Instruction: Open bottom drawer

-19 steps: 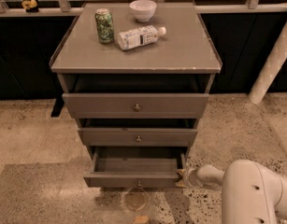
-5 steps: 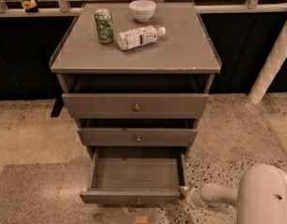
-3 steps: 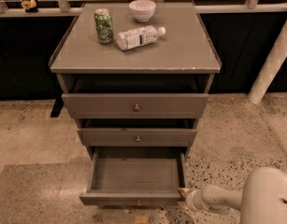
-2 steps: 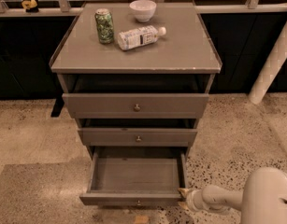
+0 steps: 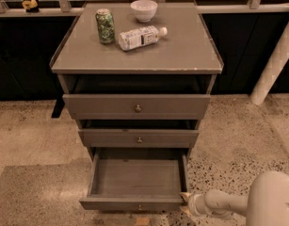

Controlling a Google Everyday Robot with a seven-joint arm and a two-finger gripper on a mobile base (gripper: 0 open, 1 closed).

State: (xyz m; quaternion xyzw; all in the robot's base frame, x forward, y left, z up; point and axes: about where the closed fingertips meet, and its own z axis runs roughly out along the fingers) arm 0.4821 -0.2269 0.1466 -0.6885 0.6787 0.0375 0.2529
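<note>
The bottom drawer (image 5: 134, 178) stands pulled well out of the cabinet, its bare inside showing, low in the view at about 6 o'clock. The gripper (image 5: 185, 203) is at the right end of the drawer's front panel. Its pale fingers (image 5: 184, 196) stand a narrow way apart, one tip behind that panel end and the other before it, pinching the corner between them. From the fingers the drawer's tray lies toward 10 o'clock, and its front panel runs off toward 9 o'clock, with its tiny knob (image 5: 140, 206) midway along. The white arm (image 5: 219, 202) reaches away from the gripper toward 3 o'clock, to a large rounded white body (image 5: 271, 199) in the bottom right corner.

Toward 11 o'clock of the fingers is the middle drawer (image 5: 139, 138), and above it the top drawer (image 5: 137, 107); both stand out only a little. Higher up, the tabletop (image 5: 181, 46) carries a green can (image 5: 105, 26) standing upright, a bottle (image 5: 140, 36) lying on its side just beside the can, and a white bowl (image 5: 144, 10) near the far edge. A white post (image 5: 273, 65) leans on the speckled floor (image 5: 228, 145) at about 1 o'clock.
</note>
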